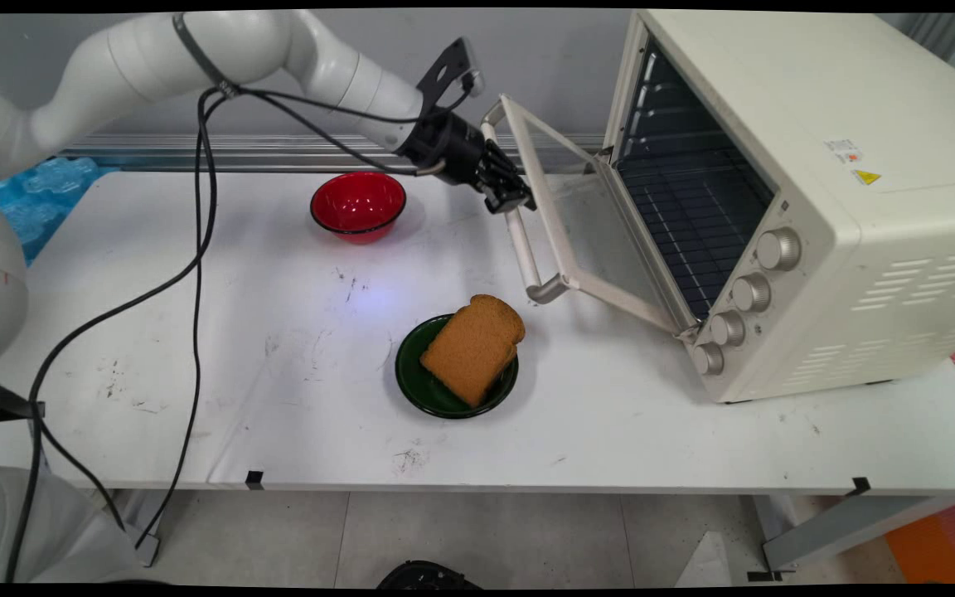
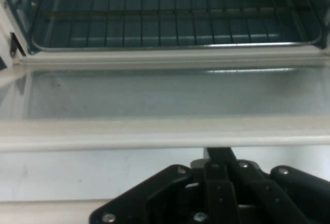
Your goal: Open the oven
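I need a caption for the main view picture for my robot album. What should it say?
The gripper at the handle of the toaster oven's open door, bread on a green plate, red bowl behind.

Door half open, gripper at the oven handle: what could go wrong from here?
1. The gripper meets the door handle near its middle, but it may slip off.
2. Pulling could drag the toaster oven across the table.
3. A dropping door might come close to the bread.
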You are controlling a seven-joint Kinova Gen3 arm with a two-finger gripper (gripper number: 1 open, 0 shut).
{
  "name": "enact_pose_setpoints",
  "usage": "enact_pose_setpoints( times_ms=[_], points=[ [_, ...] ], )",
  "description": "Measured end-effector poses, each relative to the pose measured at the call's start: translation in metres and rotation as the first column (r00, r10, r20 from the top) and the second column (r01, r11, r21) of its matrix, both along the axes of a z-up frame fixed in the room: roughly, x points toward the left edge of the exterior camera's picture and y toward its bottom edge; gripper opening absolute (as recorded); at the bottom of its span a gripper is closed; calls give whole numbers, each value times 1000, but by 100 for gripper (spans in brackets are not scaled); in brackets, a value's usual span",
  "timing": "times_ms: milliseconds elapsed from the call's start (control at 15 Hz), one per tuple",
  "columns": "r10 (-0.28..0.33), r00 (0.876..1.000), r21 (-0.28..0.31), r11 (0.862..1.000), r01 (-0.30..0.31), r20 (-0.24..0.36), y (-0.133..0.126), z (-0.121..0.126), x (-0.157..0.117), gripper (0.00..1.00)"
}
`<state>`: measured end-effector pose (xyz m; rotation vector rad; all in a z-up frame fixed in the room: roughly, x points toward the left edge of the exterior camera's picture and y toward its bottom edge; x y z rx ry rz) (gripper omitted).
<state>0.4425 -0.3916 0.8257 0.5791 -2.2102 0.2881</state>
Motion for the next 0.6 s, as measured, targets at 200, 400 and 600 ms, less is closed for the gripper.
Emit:
enact_pose_setpoints(
  times_ms=[200, 400, 600],
  points=[
    [-7, 1000, -9, 1000, 7, -7, 5, -15, 8, 0],
    [-13, 1000, -18, 1000, 13, -11, 11, -28, 16, 0],
    [-16, 1000, -25, 1000, 15, -15, 15, -39, 22, 0]
  ],
)
